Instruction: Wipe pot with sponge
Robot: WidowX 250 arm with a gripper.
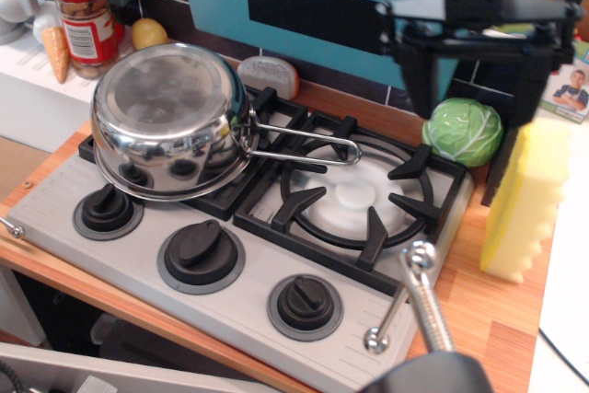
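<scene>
Claw reaching for the sponge, pot waiting upturned on the stove

Nearest, the sponge [523, 200] stands on end at the bench [479, 315] right edge, easy to pinch; the pot [170, 121] lies mouth-down on the left burner, base exposed for wiping; beyond, the claw [479, 71] hangs spread and empty above the cabbage [463, 132].

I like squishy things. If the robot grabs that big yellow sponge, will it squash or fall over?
The sponge looks like soft foam, so it would probably squash a bit and feel light for its size. It stands upright on the wooden counter, so a sideways push could tip it. The gripper hangs above with its jaws wide open.
</scene>
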